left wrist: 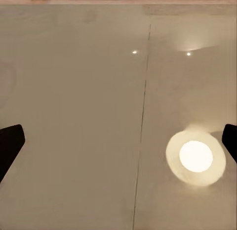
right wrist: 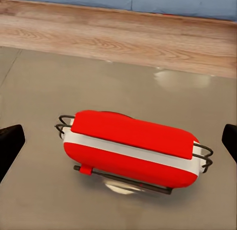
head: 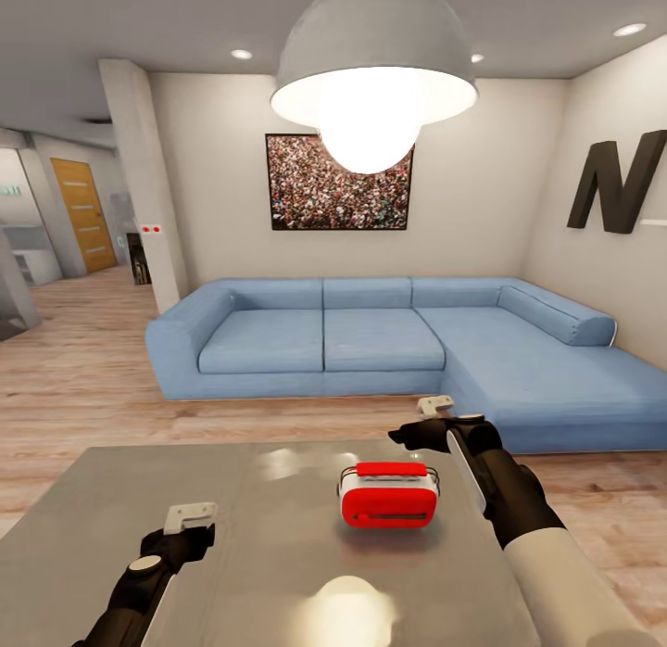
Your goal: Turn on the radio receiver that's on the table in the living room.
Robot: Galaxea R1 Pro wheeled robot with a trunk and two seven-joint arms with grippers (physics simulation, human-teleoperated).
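From the head camera I see the radio receiver (head: 388, 495) sitting on the glossy grey surface (head: 139, 480), a little toward 1 o'clock from the surface's centre. Its red body with the white band faces me, and a thin wire loop shows at its right end.

My right gripper (head: 447, 423) hangs above the surface at about 1 o'clock from the radio, just beyond and to the right of it, not touching it. In the right wrist camera the radio (right wrist: 132, 147) lies between the two dark fingertips (right wrist: 10, 143), which sit wide apart at the frame's edges, so this gripper is released. The wire loops show at both ends of the red box, and a thin dark bar runs along its lower edge.

My left gripper (head: 192, 519) hovers over the surface at about 9 o'clock from the radio, well apart from it. Its wrist camera looks onto bare glossy surface (left wrist: 74, 91) with a seam line and the lamp's bright reflection; the fingertips (left wrist: 10, 141) are spread to the frame's edges, so it is released and holds nothing.

Beyond the surface, at 12 o'clock, stands the blue sofa (head: 389, 341), with the framed crowd photo (head: 338, 182) above it and the white dome lamp (head: 373, 82) overhead.
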